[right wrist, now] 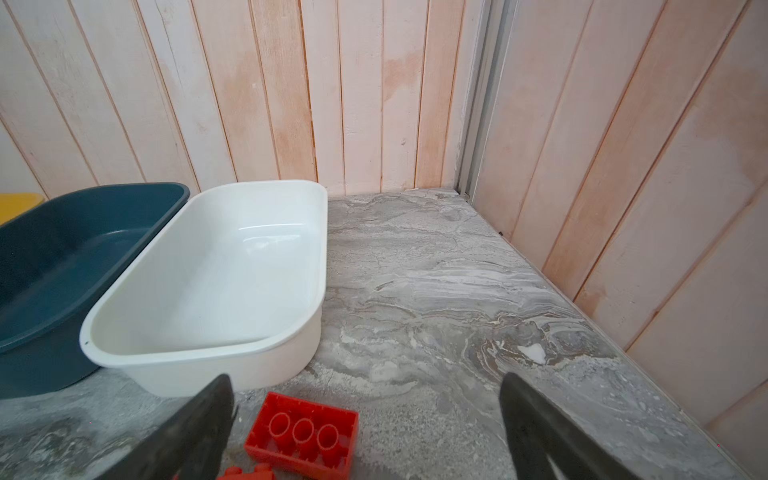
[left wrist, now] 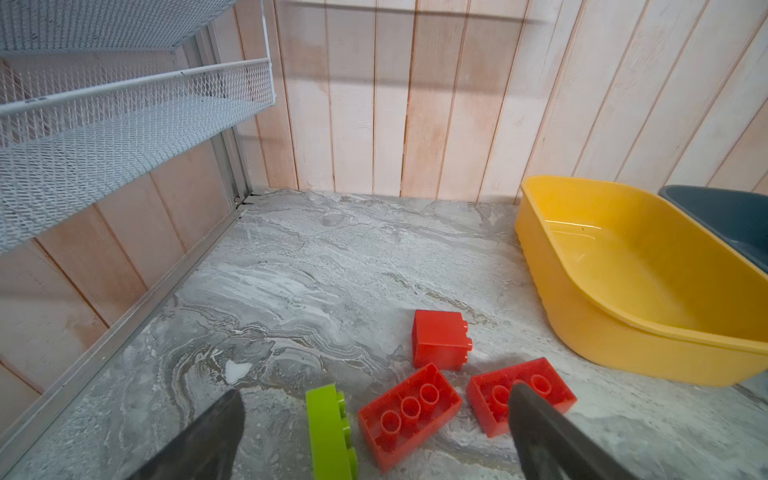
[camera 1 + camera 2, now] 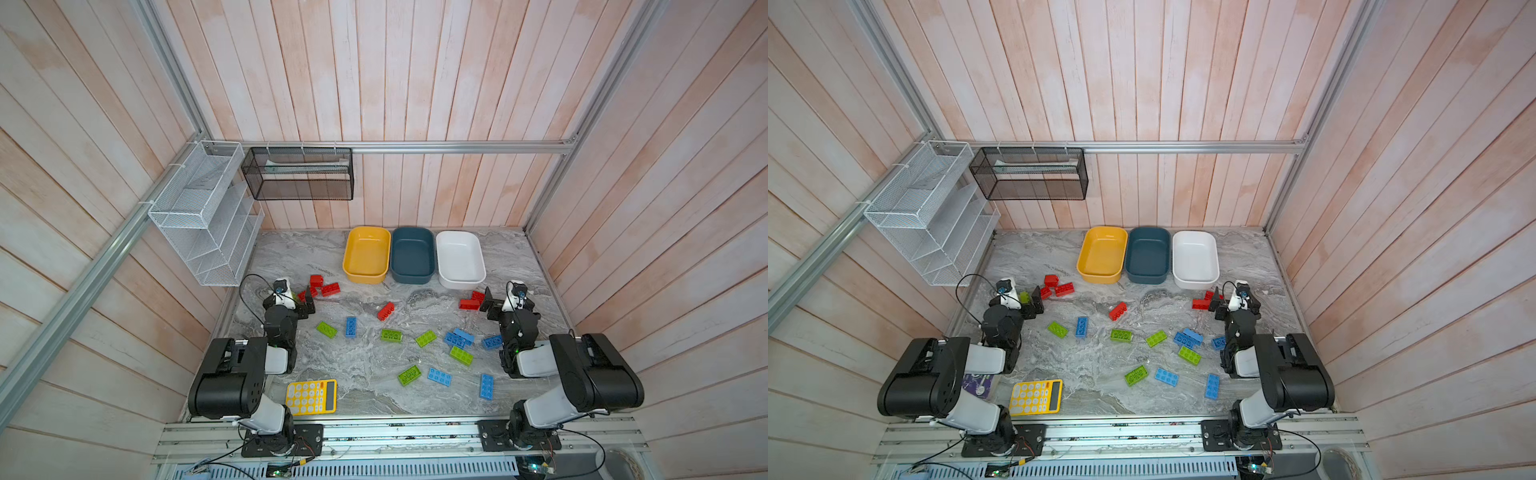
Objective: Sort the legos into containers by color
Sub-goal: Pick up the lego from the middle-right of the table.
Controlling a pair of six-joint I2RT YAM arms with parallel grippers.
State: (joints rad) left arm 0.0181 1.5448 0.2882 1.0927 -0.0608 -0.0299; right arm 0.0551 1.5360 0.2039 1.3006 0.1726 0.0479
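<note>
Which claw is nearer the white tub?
Right. The right claw is just in front of the white tub; the left claw is beyond the yellow tub, two tubs over.

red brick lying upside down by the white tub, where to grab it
Pinch the red brick across its two long outer walls, coming straight down. It lies hollow side up, so those walls are probably its narrowest, flattest span.

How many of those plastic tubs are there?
3, side by side in a row at the far end: the yellow tub, the dark teal tub in the middle, and the white tub. All are empty; none looks hidden.
</note>
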